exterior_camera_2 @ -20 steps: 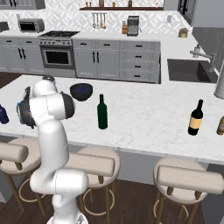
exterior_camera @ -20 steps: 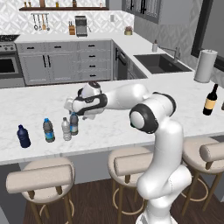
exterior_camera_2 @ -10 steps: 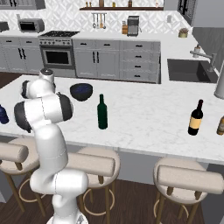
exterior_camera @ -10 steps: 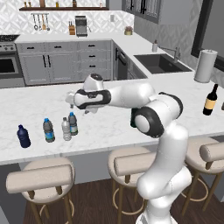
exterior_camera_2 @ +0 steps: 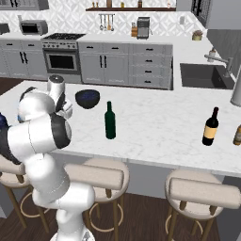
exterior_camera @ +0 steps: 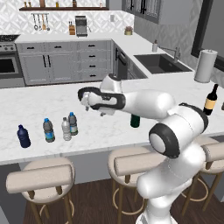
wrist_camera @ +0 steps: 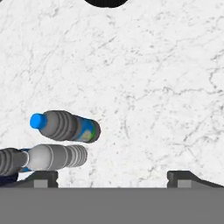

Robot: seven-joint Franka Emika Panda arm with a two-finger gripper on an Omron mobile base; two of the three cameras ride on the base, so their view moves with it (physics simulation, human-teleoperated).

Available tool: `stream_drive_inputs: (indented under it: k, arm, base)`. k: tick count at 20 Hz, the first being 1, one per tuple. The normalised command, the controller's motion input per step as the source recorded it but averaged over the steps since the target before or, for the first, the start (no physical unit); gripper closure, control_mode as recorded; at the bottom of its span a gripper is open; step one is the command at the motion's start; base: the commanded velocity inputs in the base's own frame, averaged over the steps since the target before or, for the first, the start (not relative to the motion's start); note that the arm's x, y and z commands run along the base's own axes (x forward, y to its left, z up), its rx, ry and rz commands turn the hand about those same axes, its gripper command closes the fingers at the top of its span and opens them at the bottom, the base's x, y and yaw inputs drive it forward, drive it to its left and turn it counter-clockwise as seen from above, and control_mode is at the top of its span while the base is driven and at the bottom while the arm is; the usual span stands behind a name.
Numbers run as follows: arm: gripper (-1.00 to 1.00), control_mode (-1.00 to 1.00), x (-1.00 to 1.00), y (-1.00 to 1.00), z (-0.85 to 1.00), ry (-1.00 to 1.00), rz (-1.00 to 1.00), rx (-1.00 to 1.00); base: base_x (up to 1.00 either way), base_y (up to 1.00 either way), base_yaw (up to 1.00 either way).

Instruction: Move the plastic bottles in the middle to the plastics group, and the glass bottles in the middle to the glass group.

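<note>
In the left base view the arm's white forearm covers all but the base of the green wine bottle [exterior_camera: 135, 121], and the gripper's fingers [exterior_camera: 83, 99] are too small and dark there to tell how they stand. In the hand view a third bottle [wrist_camera: 9, 161] is cut off by the left edge, so its label cannot be read, and a dark round shape [wrist_camera: 105, 2] is cropped by the top edge. At the right edge of the right base view a small amber bottle [exterior_camera_2: 237, 135] is sliced off.
</note>
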Motion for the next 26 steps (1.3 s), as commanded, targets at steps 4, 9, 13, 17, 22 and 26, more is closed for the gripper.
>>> stream_drive_inputs:
  k: [4, 9, 13, 17, 22, 26]
  arm:
    - [-1.00, -1.00, -0.59, -0.80, 0.10, 0.00, 0.00, 0.00]
    - [-1.00, -1.00, -0.38, -0.70, 0.34, 0.00, 0.00, -0.08]
    - [-1.00, -1.00, -0.40, -0.62, 0.42, -0.03, 0.06, -0.28]
    - [-1.00, -1.00, -0.30, -0.60, 0.36, -0.05, 0.02, -0.27]
    - [-1.00, -1.00, -0.03, -0.67, 0.38, -0.02, 0.00, -0.08]
    - [-1.00, -1.00, 0.11, -0.58, 0.40, -0.02, 0.00, 0.00]
  base:
    - [0.00, 0.00, 0.00]
    - [0.00, 0.00, 0.00]
    - [0.00, 0.00, 0.00]
    - [0.00, 0.00, 0.00]
    - [0.00, 0.00, 0.00]
    - [0.00, 0.00, 0.00]
